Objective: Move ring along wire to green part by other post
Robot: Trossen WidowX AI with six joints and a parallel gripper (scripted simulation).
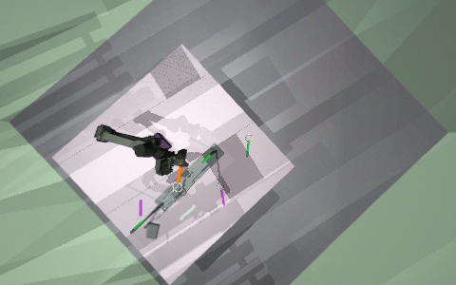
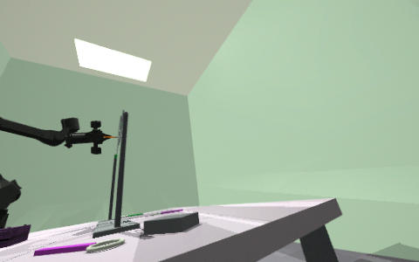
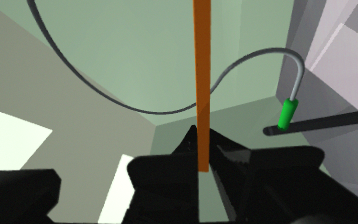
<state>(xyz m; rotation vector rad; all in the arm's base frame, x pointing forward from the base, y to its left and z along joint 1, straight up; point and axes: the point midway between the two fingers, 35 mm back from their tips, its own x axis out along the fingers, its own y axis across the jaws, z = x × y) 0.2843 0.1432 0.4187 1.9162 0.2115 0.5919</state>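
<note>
My gripper (image 1: 182,161) (image 2: 104,137) (image 3: 197,128) is shut on the orange handle (image 1: 180,175) (image 2: 110,137) (image 3: 202,50). The handle points level toward the wire in the exterior view. The pale ring (image 1: 177,187) is at its far end, between the two green parts (image 1: 207,158) (image 1: 139,223) in the top view. The ring is out of the wrist view, and whether it touches the wire cannot be told. The thin grey wire (image 3: 160,113) curves behind the handle to one green part (image 3: 288,114) at a dark post (image 3: 325,122). A post (image 2: 121,175) stands upright beside the ring end.
A grey block (image 1: 152,231) (image 2: 171,223) lies near the posts' base. Magenta handles (image 1: 141,208) (image 1: 222,198) (image 2: 65,249) and a green handle (image 1: 247,148) with a pale ring (image 1: 249,138) lie around the wire stand. A pale bar (image 1: 187,212) lies beside it.
</note>
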